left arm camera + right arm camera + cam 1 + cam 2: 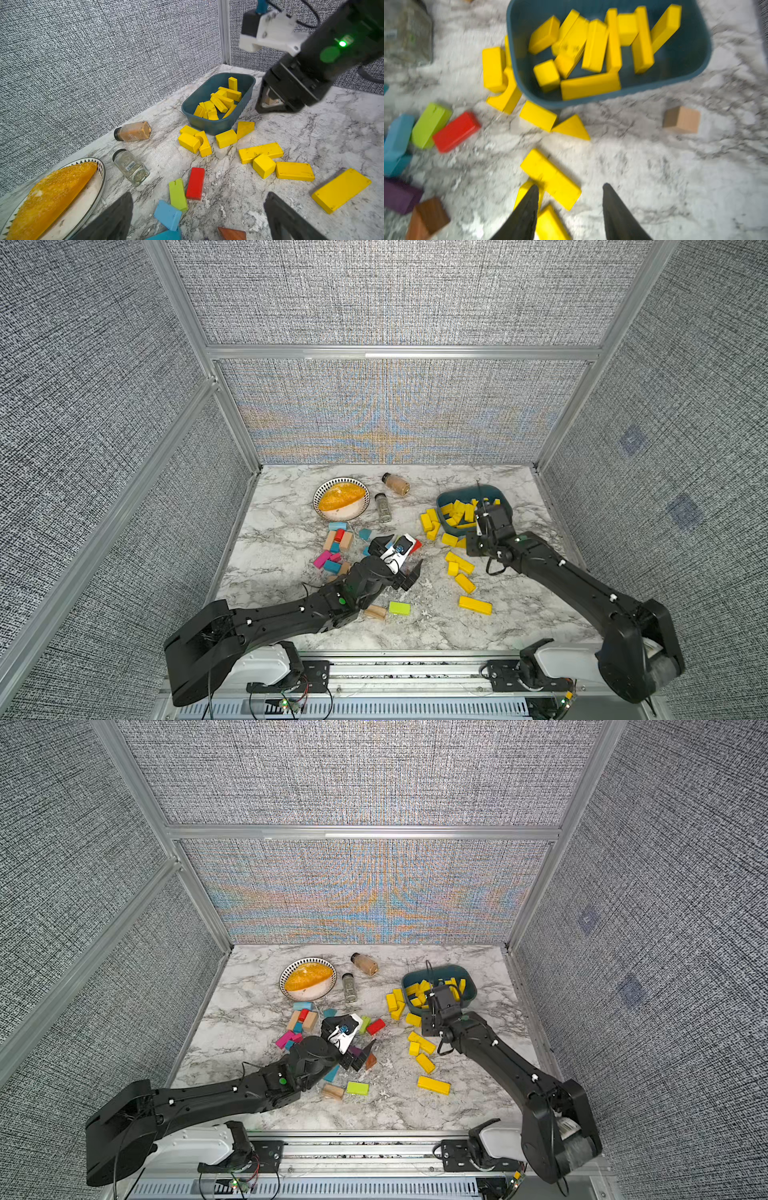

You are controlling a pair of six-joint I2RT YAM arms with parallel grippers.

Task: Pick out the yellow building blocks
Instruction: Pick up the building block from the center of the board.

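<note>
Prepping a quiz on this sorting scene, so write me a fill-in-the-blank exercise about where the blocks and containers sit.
1. The yellow building blocks already sorted lie inside a dark ____ bin.
2. The red block lies right beside a lime-____ block.
3. The two spice jars next to the plate are lying on their ____.
4. The right end effector is open and holds ____.

Missing words: teal; green; sides; nothing

Bright, even overhead light, soft short shadows on the table point(519, 614). Back wall panel point(395, 414) shows rainbow moiré in both top views. Right wrist view motion-blurred throughout; left wrist view sharp, edges bowed by wide-angle distortion.
</note>
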